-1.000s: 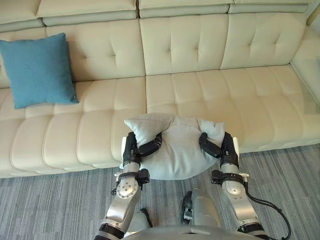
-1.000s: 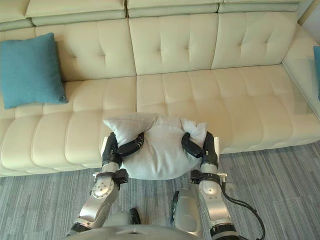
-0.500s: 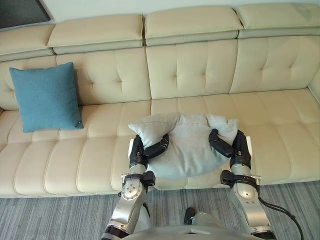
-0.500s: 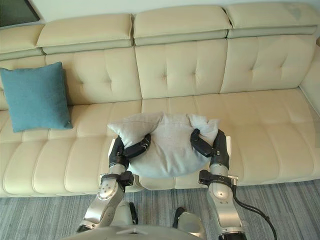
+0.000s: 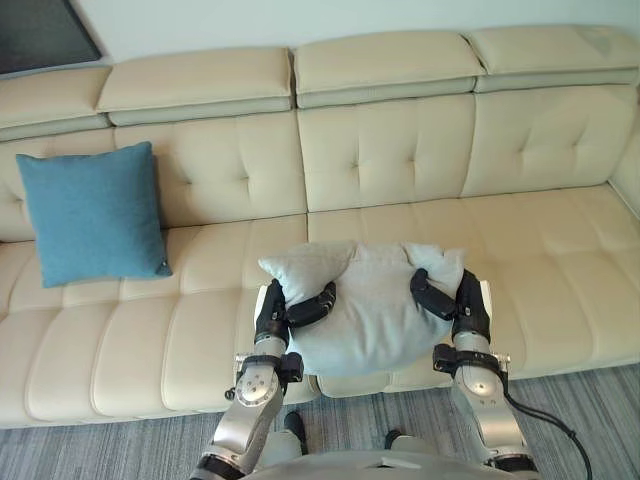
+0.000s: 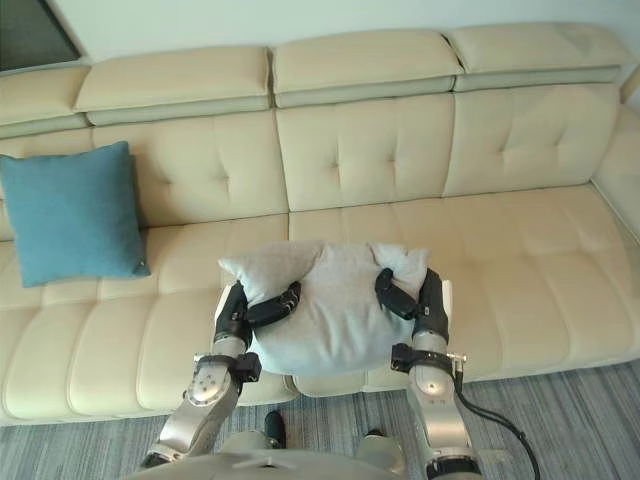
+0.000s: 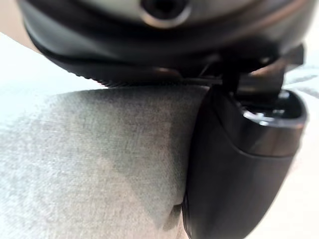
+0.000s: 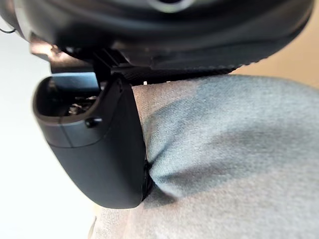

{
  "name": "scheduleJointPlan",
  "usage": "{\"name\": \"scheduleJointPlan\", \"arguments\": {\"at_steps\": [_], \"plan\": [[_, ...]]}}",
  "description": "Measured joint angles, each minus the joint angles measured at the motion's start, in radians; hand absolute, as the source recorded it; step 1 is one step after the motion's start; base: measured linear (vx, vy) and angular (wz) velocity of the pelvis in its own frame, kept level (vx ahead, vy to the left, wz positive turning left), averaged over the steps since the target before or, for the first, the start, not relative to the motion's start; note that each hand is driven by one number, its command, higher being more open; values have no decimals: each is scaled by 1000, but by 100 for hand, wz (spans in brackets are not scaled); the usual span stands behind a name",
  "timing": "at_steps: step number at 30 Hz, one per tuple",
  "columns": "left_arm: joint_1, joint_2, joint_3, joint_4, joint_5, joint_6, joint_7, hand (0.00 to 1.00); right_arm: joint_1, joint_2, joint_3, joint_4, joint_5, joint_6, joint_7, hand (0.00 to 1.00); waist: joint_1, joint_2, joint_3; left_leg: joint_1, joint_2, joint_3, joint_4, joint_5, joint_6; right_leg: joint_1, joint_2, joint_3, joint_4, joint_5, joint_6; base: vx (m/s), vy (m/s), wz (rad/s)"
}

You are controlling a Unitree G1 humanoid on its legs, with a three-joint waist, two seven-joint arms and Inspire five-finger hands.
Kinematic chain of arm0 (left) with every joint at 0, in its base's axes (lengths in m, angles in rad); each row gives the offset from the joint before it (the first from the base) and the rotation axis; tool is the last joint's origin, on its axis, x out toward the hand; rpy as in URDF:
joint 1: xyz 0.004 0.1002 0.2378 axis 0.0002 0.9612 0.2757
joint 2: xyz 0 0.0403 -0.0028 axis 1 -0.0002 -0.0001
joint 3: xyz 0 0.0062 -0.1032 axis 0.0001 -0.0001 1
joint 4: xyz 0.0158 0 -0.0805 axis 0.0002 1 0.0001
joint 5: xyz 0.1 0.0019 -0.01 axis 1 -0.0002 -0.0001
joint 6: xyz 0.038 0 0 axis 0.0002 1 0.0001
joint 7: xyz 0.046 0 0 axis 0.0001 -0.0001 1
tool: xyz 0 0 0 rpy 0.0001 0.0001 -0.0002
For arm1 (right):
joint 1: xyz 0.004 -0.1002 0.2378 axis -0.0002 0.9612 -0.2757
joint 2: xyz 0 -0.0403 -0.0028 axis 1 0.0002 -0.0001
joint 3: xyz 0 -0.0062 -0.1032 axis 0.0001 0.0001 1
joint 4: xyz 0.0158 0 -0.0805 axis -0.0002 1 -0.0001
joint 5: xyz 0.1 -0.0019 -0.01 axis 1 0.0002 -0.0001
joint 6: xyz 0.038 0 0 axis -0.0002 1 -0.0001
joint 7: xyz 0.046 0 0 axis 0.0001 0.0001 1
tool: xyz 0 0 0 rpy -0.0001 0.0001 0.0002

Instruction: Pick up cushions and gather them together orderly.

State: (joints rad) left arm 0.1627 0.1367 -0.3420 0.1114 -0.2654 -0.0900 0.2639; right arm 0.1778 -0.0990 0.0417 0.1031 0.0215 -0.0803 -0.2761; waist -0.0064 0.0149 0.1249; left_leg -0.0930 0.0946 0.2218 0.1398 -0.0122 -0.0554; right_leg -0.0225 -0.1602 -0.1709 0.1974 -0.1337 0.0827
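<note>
A pale grey cushion [image 5: 365, 315] hangs in front of the cream sofa [image 5: 380, 150], squeezed between both hands. My left hand [image 5: 290, 308] grips its left side with fingers curled into the fabric, and my right hand [image 5: 447, 298] does the same on its right side. The wrist views show the grey cloth [image 7: 89, 164] pressed against the left hand and bunched cloth [image 8: 234, 149] against the right hand. A teal cushion [image 5: 92, 212] leans upright against the sofa's backrest at the far left of the seat.
The sofa's long seat [image 5: 560, 250] stretches to the right and turns a corner at the far right edge. Grey striped carpet [image 5: 120, 450] covers the floor in front of it. A dark panel [image 5: 45, 35] hangs on the wall at the upper left.
The camera has risen and tilted up, so the sofa's top and the wall show now. Both hands keep the same grip on the grey cushion, which stays held before the sofa's front edge.
</note>
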Motion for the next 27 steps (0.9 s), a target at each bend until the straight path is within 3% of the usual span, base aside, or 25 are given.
{"name": "scheduleJointPlan", "arguments": {"at_steps": [9,15,19,25,26,27], "plan": [[-222,42,-11,0,3,6,61,0,-236,-41,3,27,-72,29,-97,0,-1,-12,-5,17,8,48,-132,77,-2,-40,32,43,-66,66,-11,-2,11,-17],[-402,67,13,1,41,4,164,0,-503,-92,47,110,-161,31,-182,0,1,-17,-2,-98,20,44,-146,118,4,-147,49,43,-94,116,-18,-58,3,-1],[-524,72,27,44,41,3,220,0,-656,-125,71,182,-192,39,-228,0,6,-22,27,-169,24,34,-121,127,10,-201,51,37,-95,135,-23,-85,6,5],[-752,98,89,165,42,2,269,0,-902,-143,95,289,-219,59,-281,0,8,-16,125,-288,28,24,-87,150,23,-327,47,38,-40,147,-22,-93,6,2],[-791,105,94,190,42,2,279,100,-941,-146,95,314,-220,60,-286,100,8,-13,143,-303,26,21,-87,156,25,-344,46,36,-33,147,-22,-90,-14,7],[-838,113,97,221,42,1,289,100,-992,-149,95,350,-220,62,-293,100,9,-5,151,-336,25,17,-87,166,28,-384,44,34,-15,147,-22,-88,-19,7]]}}
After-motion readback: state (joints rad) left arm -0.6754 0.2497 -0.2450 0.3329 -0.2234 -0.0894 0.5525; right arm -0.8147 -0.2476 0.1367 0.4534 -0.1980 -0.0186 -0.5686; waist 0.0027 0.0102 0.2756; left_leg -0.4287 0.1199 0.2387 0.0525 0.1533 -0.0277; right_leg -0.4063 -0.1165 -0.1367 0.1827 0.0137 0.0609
